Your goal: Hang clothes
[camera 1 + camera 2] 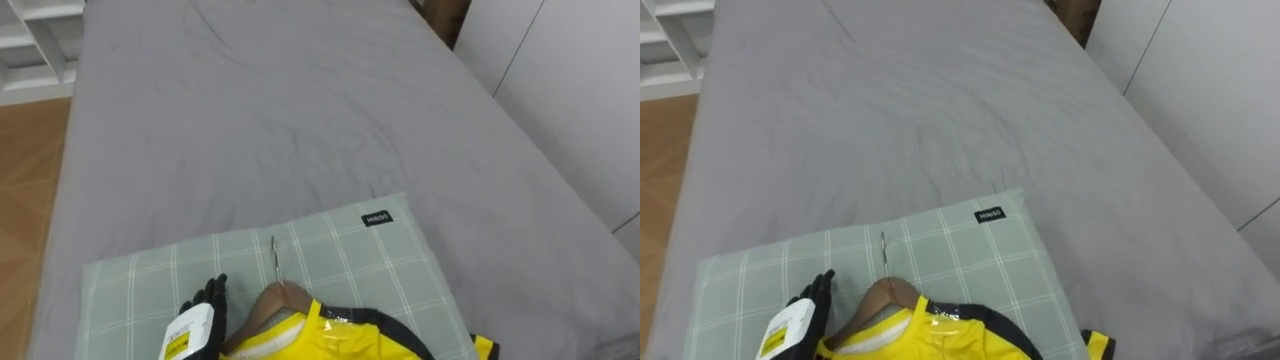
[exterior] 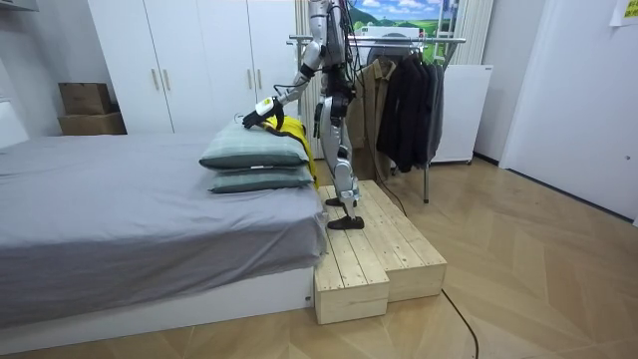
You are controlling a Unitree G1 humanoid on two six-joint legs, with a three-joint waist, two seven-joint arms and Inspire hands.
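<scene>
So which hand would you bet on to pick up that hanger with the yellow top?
Left, most likely: the left hand rests on the checked pillow, right beside the wooden hanger inside the yellow top.

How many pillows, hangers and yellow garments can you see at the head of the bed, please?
Pillows: 2
Hanger: 1
Yellow garment: 1
Total: 4
</scene>
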